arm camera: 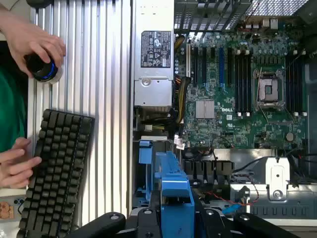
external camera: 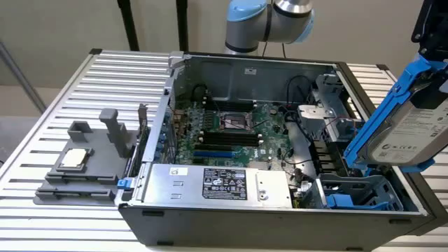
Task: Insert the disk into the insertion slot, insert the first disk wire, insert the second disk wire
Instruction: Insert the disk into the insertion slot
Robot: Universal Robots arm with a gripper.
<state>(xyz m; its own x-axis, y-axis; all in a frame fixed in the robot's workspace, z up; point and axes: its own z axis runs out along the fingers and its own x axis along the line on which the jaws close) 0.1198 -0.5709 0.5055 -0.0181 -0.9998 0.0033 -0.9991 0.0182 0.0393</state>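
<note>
My gripper [external camera: 435, 73] is shut on the disk [external camera: 413, 131], a silver-grey drive with a white label in a bright blue carrier frame [external camera: 383, 118]. I hold it tilted on edge in the air at the exterior view's right. It hangs just above the insertion slot [external camera: 358, 193], a grey-blue plastic cage with blue latch tabs in the case's near right corner. In the wrist view the blue carrier [arm camera: 173, 193] sits between my gripper's [arm camera: 174, 218] black fingers, with a blue tab of the slot [arm camera: 144, 151] beside it. Thin red wires [arm camera: 223, 196] lie close by.
The open computer case holds a motherboard [external camera: 231, 131], a silver power-supply box [external camera: 217, 184] and a grey metal bracket cage [external camera: 329, 89]. A grey fixture [external camera: 77, 163] stands on the slatted table. A person's hands rest on a keyboard [arm camera: 54, 168] and a knob [arm camera: 43, 67].
</note>
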